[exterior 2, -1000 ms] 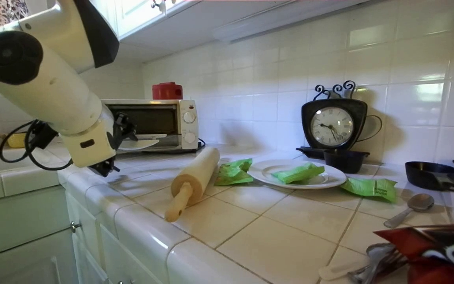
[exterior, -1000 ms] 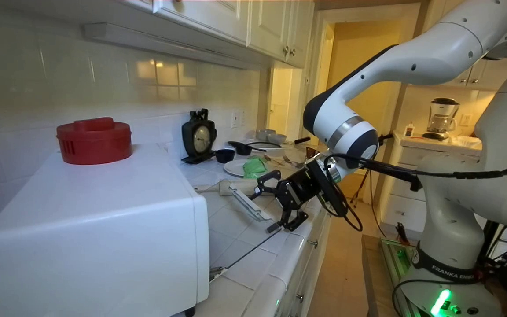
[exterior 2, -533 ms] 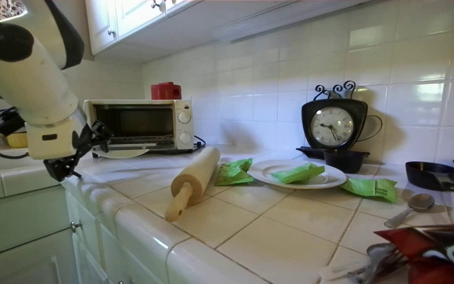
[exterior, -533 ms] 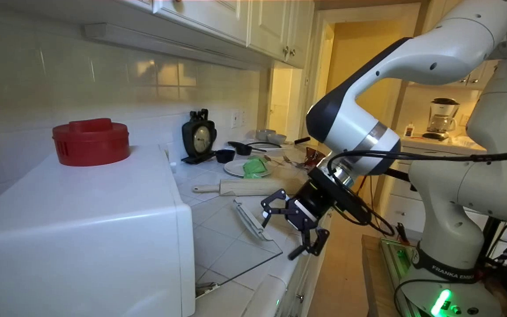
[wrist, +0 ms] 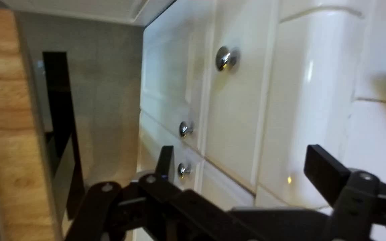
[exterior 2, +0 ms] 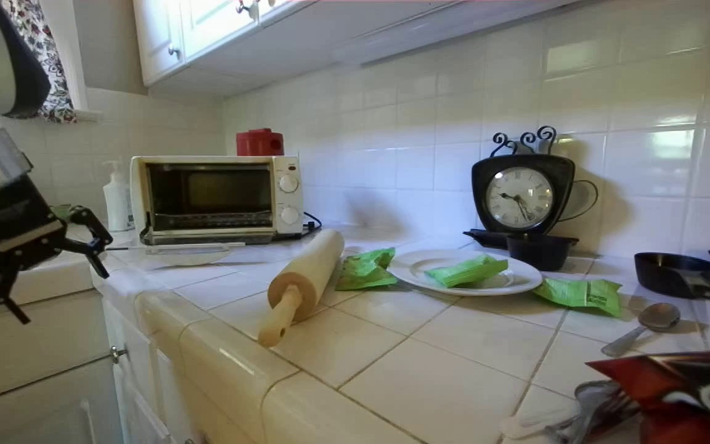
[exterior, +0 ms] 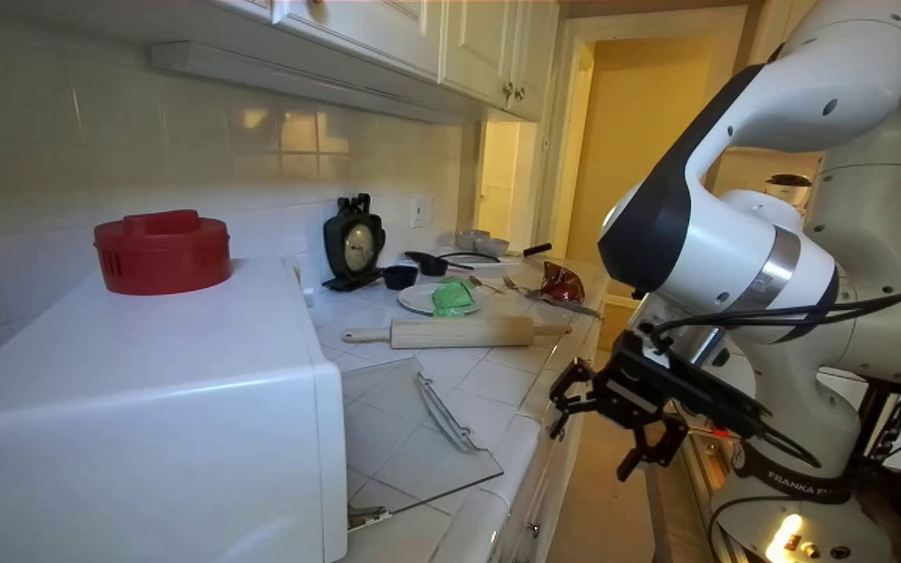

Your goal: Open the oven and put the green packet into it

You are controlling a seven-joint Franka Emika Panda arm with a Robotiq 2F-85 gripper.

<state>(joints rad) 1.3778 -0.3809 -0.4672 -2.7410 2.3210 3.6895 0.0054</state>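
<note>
Oven (exterior: 145,414) is standing open, its glass door (exterior: 410,438) lying folded down, so the first part is looking done. Your gripper (exterior: 591,448) is hanging past the edge of the counter (exterior 2: 441,351), its two fingers (wrist: 323,174) sitting far apart with nothing between them. One green packet (exterior 2: 365,269) is lying between the rolling pin (exterior 2: 315,271) and the white plate (exterior 2: 401,268), another green packet (exterior 2: 469,271) is resting on the plate, and a third green packet (exterior 2: 579,296) is sitting just beside it. Nothing is telling you which one to use. None is showing inside, so lifting one and putting it in are likely waiting for you.
</note>
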